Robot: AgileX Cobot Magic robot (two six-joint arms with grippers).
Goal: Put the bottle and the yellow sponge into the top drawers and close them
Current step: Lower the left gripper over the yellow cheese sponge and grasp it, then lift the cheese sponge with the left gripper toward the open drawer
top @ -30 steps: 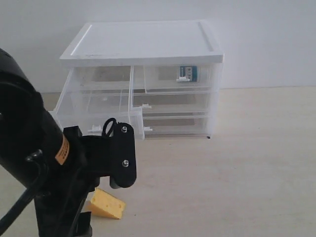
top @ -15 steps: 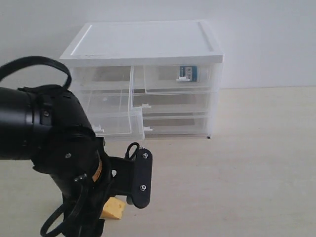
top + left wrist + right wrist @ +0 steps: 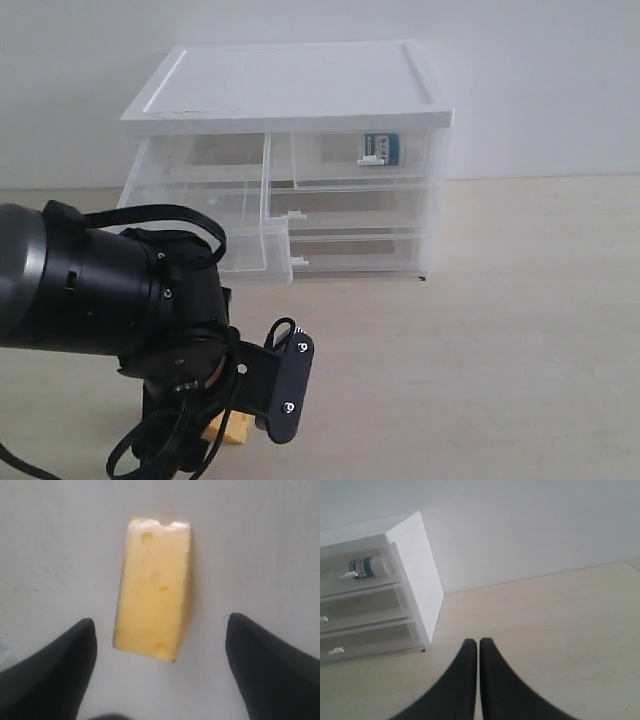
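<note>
We saw an orange-yellow sponge [image 3: 152, 587] dotted with holes and a pale beige table [image 3: 520, 330]. Our cabinet [image 3: 290, 85] had a white top and clear drawers [image 3: 250, 250]; the bottle [image 3: 383, 148] wore a blue-teal label.

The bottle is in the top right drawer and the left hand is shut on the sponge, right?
Not quite: the bottle is in the top right drawer, but the left hand is open. The left wrist view shows its fingers either side of the sponge, not touching.
</note>
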